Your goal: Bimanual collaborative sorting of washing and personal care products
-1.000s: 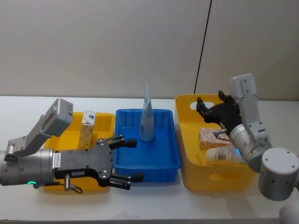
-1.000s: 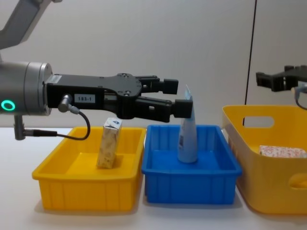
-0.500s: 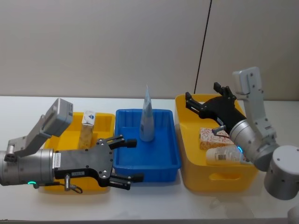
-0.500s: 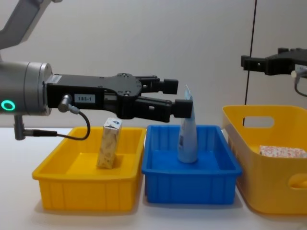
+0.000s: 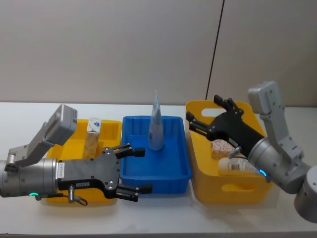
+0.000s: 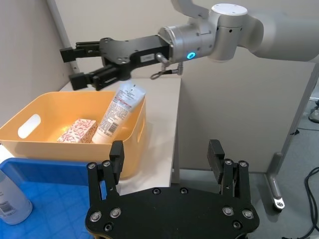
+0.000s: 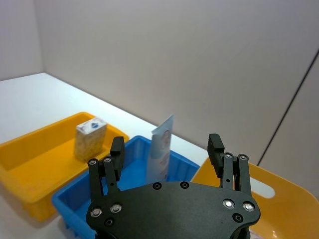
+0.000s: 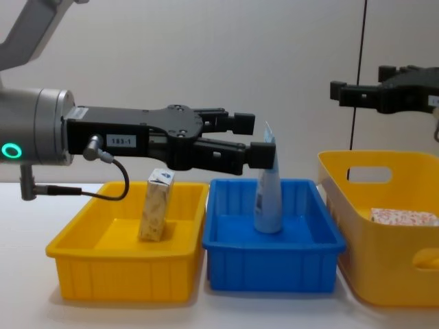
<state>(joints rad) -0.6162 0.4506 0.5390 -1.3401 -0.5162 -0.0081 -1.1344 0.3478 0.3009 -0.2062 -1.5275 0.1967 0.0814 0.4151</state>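
A narrow cream carton (image 5: 92, 136) (image 8: 156, 205) stands in the low yellow bin (image 5: 74, 144). The tall light-blue pouch (image 5: 155, 124) (image 8: 268, 185) is upright in the blue bin (image 5: 168, 171). In the deep yellow bin (image 5: 233, 191) lie the floral white box (image 5: 221, 146) (image 6: 77, 130) and a white tube (image 5: 237, 165) (image 6: 117, 112). My left gripper (image 5: 141, 170) (image 8: 257, 137) hovers open and empty over the blue bin's near left side, in front of the pouch. Above the deep bin's left rim my right gripper (image 5: 203, 113) (image 8: 357, 83) (image 6: 75, 64) stands open, holding nothing.
The three bins stand side by side on a white table (image 5: 158, 218), which ends just past the deep bin (image 6: 164, 99). A plain wall with a dark vertical seam (image 5: 215, 49) runs behind. Bare table lies in front of the bins.
My right gripper has swung left, from over the deep bin's middle to above its left rim. The left arm and all products have stayed put.
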